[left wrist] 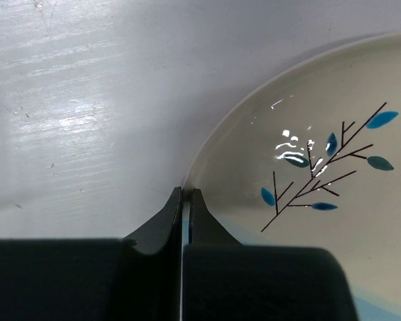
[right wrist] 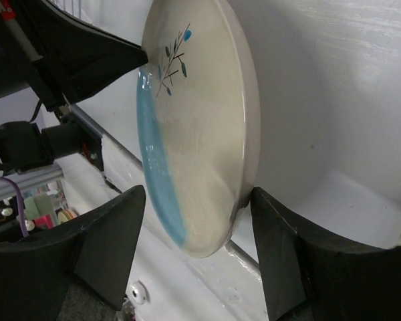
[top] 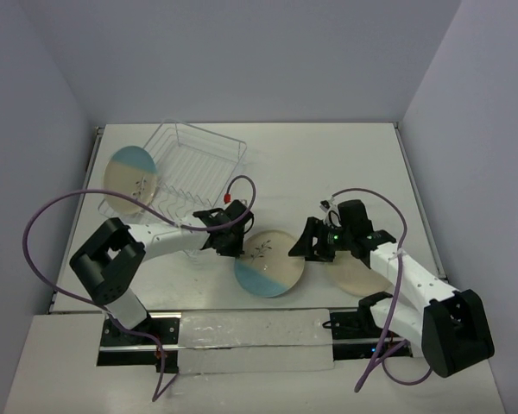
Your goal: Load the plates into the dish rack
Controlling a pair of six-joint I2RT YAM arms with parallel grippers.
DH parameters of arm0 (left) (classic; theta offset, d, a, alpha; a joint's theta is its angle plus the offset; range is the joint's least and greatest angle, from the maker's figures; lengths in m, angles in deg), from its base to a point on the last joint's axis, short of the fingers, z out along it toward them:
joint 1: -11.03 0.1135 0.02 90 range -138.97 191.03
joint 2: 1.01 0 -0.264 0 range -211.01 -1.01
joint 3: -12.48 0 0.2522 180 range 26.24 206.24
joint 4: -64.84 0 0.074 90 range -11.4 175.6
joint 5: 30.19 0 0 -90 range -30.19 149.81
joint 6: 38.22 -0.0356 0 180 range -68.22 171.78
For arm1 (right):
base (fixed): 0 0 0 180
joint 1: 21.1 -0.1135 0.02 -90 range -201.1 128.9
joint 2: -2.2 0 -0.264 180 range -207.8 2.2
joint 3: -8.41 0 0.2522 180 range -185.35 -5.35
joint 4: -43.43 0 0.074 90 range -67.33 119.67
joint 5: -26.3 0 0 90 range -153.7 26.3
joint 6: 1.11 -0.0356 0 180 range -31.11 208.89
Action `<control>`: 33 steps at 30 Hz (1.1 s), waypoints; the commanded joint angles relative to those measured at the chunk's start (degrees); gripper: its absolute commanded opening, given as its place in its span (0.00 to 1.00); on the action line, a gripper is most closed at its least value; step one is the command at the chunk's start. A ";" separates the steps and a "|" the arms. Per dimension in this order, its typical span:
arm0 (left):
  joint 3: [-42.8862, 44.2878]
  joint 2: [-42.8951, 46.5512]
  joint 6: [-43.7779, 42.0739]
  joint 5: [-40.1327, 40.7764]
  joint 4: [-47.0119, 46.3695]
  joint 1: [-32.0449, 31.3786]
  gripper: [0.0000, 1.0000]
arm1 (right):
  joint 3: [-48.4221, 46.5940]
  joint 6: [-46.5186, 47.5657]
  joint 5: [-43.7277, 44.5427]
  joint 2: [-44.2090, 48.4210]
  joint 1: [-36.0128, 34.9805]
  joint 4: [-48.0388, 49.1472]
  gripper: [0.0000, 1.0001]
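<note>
A cream plate with a light-blue segment point(top: 269, 263) is at the table's middle, tilted. My left gripper point(top: 233, 244) is shut on its left rim; in the left wrist view the jaws point(left wrist: 186, 195) pinch the edge of that plate point(left wrist: 321, 194). My right gripper point(top: 315, 247) is open at the plate's right edge. In the right wrist view the plate point(right wrist: 200, 127) stands between my spread fingers point(right wrist: 197, 200), and the right finger touches its back rim. A second blue-segment plate point(top: 131, 179) leans at the left side of the wire dish rack point(top: 198, 159). A third plate point(top: 356, 276) lies partly hidden under my right arm.
A clear plastic strip point(top: 250, 338) lies along the near edge between the arm bases. Purple cables point(top: 43, 224) loop over both arms. Grey walls close the table at the back and on both sides.
</note>
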 commanded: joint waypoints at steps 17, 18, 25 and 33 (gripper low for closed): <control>-7.39 -5.32 3.17 -12.43 -15.44 -2.69 0.00 | -2.06 -11.67 -5.31 -4.21 -1.14 15.09 0.51; -7.49 -5.07 3.13 -12.62 -15.69 -2.64 0.00 | -2.02 -11.67 -4.77 -4.50 -1.19 14.99 0.50; -7.59 -4.60 3.05 -12.75 -16.56 -2.71 0.00 | -2.67 -9.84 -2.23 -5.10 -1.97 12.48 0.32; -4.28 -2.88 1.32 -9.88 -14.28 -2.56 0.00 | -5.51 -5.74 4.92 -1.60 -1.82 6.55 0.00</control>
